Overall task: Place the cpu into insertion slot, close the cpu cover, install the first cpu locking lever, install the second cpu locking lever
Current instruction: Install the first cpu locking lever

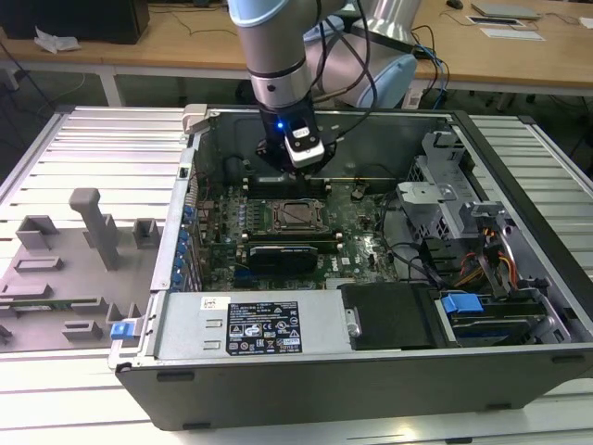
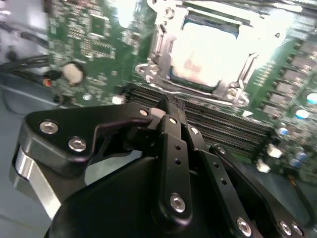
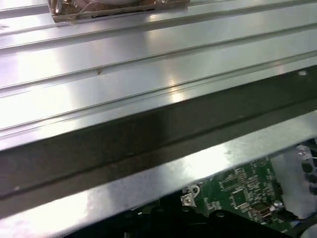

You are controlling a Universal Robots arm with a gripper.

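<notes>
Inside the open computer case (image 1: pixel 519 306) lying on the ribbed metal worktop (image 1: pixel 83 148), the cpu (image 2: pixel 210 54) already sits in the insertion slot (image 1: pixel 298 216), near the middle of the green motherboard (image 2: pixel 94 54). In the second wrist view its top is a pale, glare-washed square, and the cpu cover (image 2: pixel 156 42), a thin steel frame with a square cut-out, appears to lie flat around it, so I judge the first two steps done. Whether either locking lever is hooked down I cannot tell. The claw (image 2: pixel 171 106) hangs above the board, just beside the socket over the long black memory slots (image 2: pixel 223 126); its black fingers (image 2: pixel 173 144) look drawn together with nothing between them.
</notes>
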